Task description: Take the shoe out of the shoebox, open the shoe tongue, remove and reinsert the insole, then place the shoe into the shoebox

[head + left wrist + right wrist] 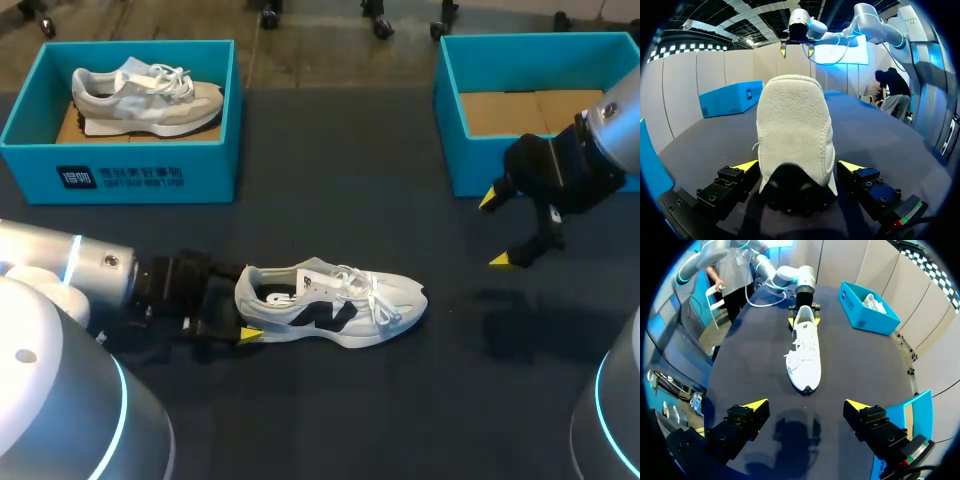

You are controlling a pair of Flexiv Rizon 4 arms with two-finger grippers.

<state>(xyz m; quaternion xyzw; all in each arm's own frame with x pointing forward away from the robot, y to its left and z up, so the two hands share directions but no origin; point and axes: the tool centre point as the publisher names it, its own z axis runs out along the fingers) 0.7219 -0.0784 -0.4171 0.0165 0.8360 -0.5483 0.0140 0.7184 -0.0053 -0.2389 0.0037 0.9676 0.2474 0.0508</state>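
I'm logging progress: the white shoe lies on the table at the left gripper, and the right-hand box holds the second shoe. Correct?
No: the second shoe sits in the left-hand box; the right-hand box holds no shoe, as the head view shows.
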